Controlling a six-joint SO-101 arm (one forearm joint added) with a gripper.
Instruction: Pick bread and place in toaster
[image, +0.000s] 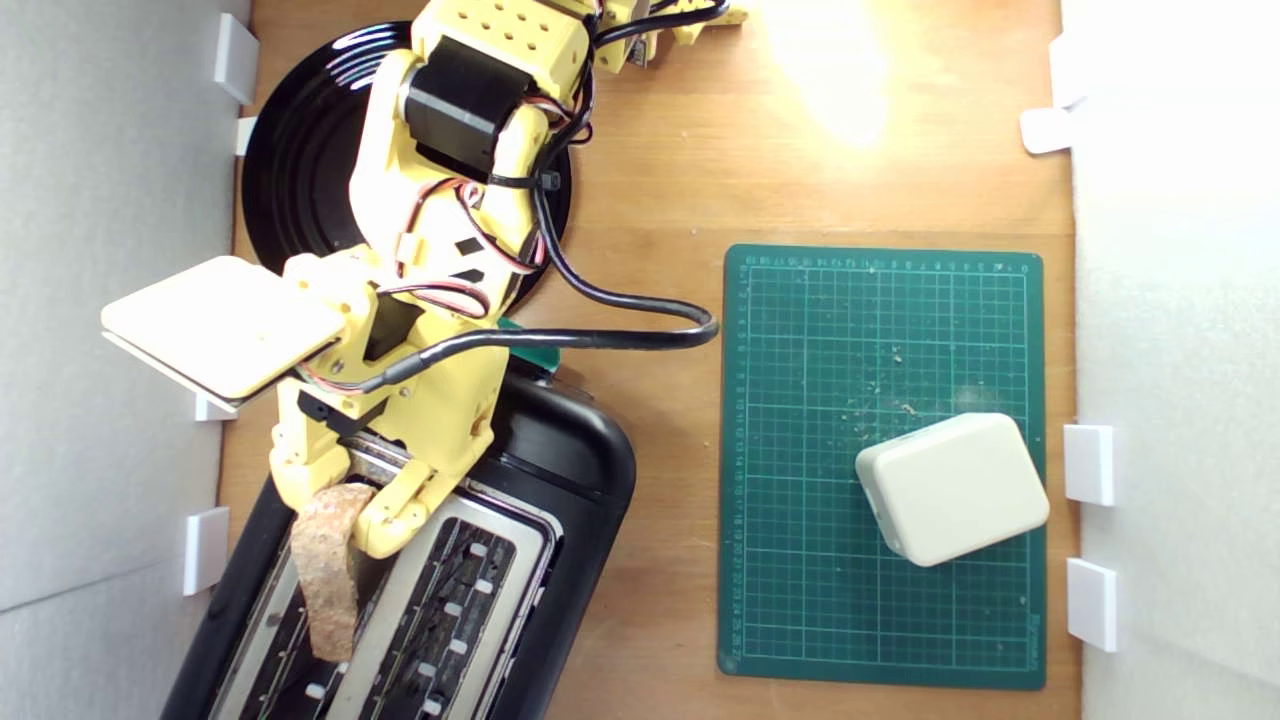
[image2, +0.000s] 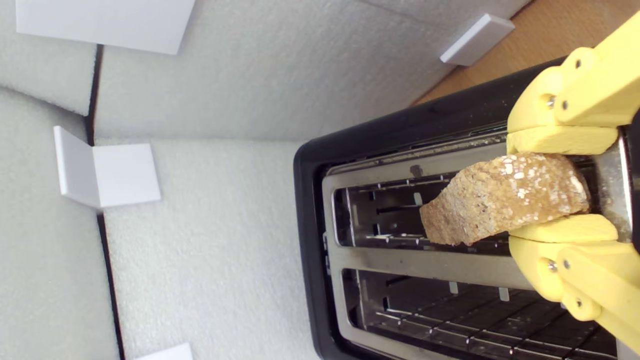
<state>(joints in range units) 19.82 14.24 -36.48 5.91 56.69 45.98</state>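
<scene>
Claw (image2: 562, 189) clamped on bread (image2: 505, 205), crust-edge up, over toaster (image2: 380, 260) slot

1. We see a brown wooden table (image: 660, 180).
2. A round black plate (image: 300, 160) lies on it, near the exterior view's top left.
3. A big black toaster (image: 560, 470) stands on it, below the plate.
4. A green mat (image: 800, 450) lies flat toward the exterior view's right.
5. A cream box (image: 952, 487) sits on the mat.
</scene>
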